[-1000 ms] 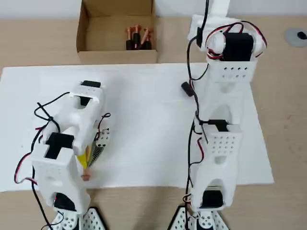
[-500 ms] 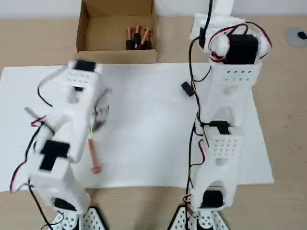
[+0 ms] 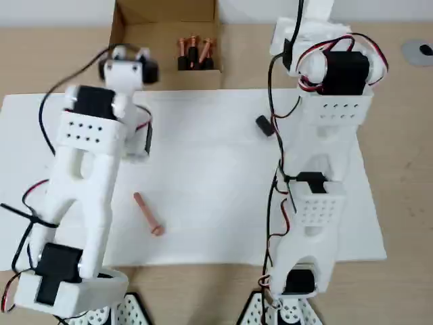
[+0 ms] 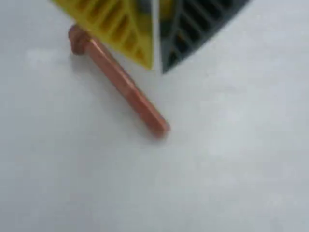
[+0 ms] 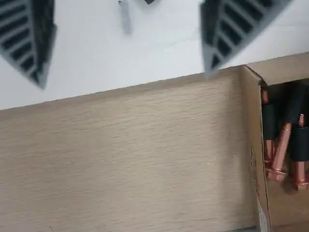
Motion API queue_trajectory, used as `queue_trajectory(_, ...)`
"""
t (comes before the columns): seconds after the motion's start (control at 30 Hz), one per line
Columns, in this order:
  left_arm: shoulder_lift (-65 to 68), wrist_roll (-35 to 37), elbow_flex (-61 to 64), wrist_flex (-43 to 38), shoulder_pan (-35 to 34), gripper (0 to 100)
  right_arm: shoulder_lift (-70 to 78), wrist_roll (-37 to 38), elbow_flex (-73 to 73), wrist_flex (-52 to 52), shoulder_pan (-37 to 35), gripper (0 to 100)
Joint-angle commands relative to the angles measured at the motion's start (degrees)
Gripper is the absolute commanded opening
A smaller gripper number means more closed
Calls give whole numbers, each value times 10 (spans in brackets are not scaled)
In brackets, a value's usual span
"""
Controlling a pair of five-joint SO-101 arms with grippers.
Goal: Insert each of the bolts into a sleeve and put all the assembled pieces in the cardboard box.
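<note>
White sheet [image 3: 216,169] on wooden table [image 3: 402,169], bolt [image 3: 147,214] lying loose

The left arm [image 3: 84,169] slants up from its base, which sits well in front of the cardboard box [image 3: 118,40]. Its upper end lies over the box's front-left corner. The left hand [image 4: 157,58] points downward in front of the box, its yellow finger [image 4: 116,24] and dark finger [image 4: 193,24] drawn together with only a thin slit between them and nothing gripped.

The right arm [image 3: 318,169] stretches nearly straight from its base to a point beside the box's right wall. The right hand [image 5: 124,77] hangs there, just outside that wall, its two dark ribbed fingers [image 5: 29,29] spread wide apart and empty.
</note>
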Motion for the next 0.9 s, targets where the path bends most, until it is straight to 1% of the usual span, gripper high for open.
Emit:
queue_trajectory(0.0,3,84,99,-5,3,10,-36,-3,-30,6,11,249)
queue_trajectory(0.13,22,89,120,-7,6,7,-34,-4,-27,6,7,249)
queue_trajectory(0.2,23,110,112,-8,6,7,-34,-5,-26,6,7,249)
queue_trajectory(0.37,27,248,71,-7,6,10,-34,-6,-26,6,7,249)
queue_trajectory(0.5,27,385,115,-5,6,10,-34,-6,-26,6,7,249)
queue_trajectory(0.57,27,437,135,-7,13,10,-34,-6,-26,7,7,249)
queue_trajectory(0.6,27,448,139,-7,17,9,-34,-6,-26,7,7,249)
queue_trajectory(0.67,27,447,138,-7,34,7,-34,-6,-25,7,7,249)
queue_trajectory(0.87,27,447,142,-7,116,9,-34,-6,-25,7,7,249)
